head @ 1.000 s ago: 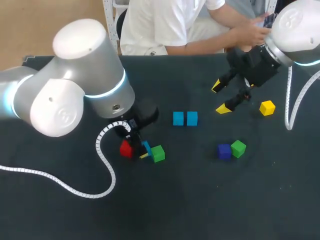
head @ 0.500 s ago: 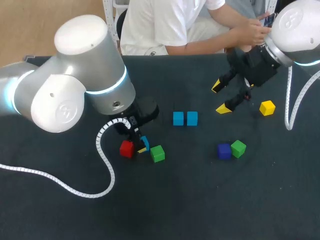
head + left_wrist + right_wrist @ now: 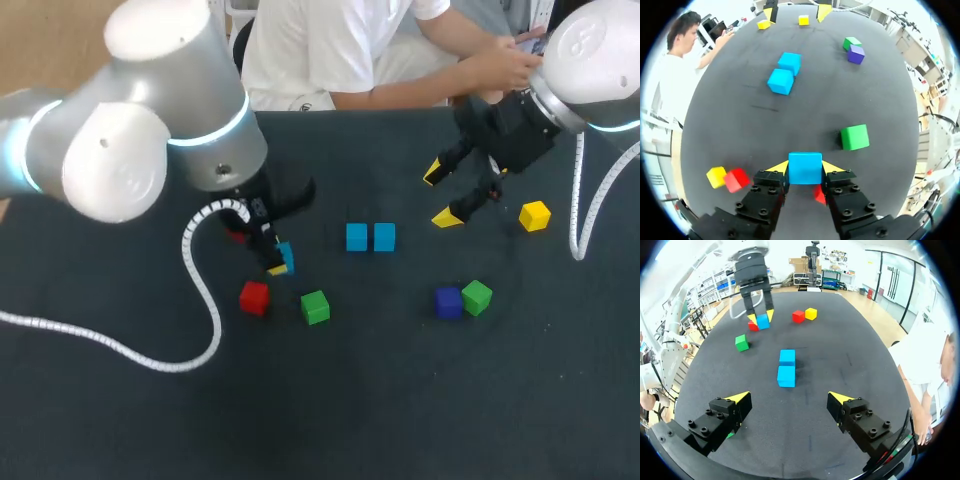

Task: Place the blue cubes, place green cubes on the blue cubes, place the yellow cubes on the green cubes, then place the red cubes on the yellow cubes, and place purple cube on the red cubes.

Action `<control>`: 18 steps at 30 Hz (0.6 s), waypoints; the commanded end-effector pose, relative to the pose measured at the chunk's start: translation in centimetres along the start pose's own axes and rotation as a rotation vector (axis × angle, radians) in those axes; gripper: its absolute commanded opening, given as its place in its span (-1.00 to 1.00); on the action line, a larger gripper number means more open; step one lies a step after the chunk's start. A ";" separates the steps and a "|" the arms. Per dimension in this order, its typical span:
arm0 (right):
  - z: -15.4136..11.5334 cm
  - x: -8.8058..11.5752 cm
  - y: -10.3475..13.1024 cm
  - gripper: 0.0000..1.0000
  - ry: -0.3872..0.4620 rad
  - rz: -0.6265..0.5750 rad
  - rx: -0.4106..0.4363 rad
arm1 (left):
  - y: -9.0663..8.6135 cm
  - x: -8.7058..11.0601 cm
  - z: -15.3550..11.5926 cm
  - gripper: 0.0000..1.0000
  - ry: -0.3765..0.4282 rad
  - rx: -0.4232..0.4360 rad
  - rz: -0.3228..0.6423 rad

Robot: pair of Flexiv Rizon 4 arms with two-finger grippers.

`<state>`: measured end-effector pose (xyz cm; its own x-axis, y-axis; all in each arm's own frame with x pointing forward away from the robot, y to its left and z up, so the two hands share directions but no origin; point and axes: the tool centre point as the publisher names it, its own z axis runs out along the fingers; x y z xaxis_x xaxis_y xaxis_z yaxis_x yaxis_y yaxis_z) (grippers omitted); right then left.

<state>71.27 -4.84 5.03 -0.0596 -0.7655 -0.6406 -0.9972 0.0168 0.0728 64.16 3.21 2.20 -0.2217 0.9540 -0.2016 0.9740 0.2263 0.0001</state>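
Observation:
My left gripper is shut on a blue cube and holds it above the table, over a red cube and behind a green cube. Two blue cubes sit side by side, a small gap between them, at mid-table. A purple cube and a second green cube touch each other to the right. A yellow cube lies at the far right, close to my right gripper, which hangs open and empty above the table. Another red cube and yellow cube sit beside my left gripper.
A person sits at the table's far edge with their hands near my right arm. The left arm's white cable loops over the near left of the table.
My left gripper closed on the blue cube, lifted it from between the red and green cubes, and moved it toward the table's far side. The right arm has kept still.

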 end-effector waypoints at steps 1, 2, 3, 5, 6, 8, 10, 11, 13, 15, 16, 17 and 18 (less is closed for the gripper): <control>0.0 0.0 0.1 1.00 -0.001 -0.001 0.002 | 2.2 -1.4 -0.2 -1.00 0.044 0.029 0.025; 0.0 0.0 0.1 1.00 -0.001 -0.001 0.002 | 2.5 -1.5 -0.2 -1.00 0.046 0.028 0.029; 0.0 0.0 0.1 1.00 -0.001 -0.001 0.002 | 2.8 -1.6 -0.3 -1.00 0.048 0.026 0.038; 0.0 0.0 0.1 1.00 -0.001 -0.001 0.002 | 3.2 -1.9 -0.3 -1.00 0.042 0.026 0.051; 0.0 0.0 0.1 1.00 -0.001 -0.001 0.002 | 3.4 -2.0 -0.3 -1.00 0.033 0.025 0.061; 0.0 0.0 0.1 1.00 -0.001 -0.001 0.002 | 3.7 -2.3 -0.2 -1.00 0.032 0.033 0.050; 0.0 0.0 0.1 1.00 -0.001 -0.001 0.002 | 3.9 -2.5 -0.1 -1.00 0.022 0.044 0.046; 0.0 0.0 0.1 1.00 -0.001 -0.001 0.002 | 4.0 -2.6 0.0 -1.00 0.017 0.053 0.041; 0.0 0.0 0.1 1.00 -0.001 -0.001 0.002 | 4.0 -2.6 0.1 -1.00 0.004 0.053 0.037; 0.0 0.0 0.1 1.00 -0.001 -0.001 0.002 | 4.0 -2.6 0.1 -1.00 0.004 0.053 0.037; 0.0 0.0 0.1 1.00 -0.001 -0.001 0.002 | 4.0 -2.6 0.1 -1.00 0.004 0.053 0.037; 0.0 0.0 0.1 1.00 -0.001 -0.001 0.002 | 4.0 -2.6 0.1 -1.00 0.004 0.053 0.037; 0.0 0.0 0.1 1.00 -0.001 -0.001 0.002 | 4.0 -2.6 0.1 -1.00 0.004 0.053 0.037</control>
<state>71.27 -4.84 5.03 -0.0597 -0.7655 -0.6406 -0.9972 0.0168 0.0728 68.36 1.60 2.62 -0.1873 0.9616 -0.2006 0.9823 0.1838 -0.0358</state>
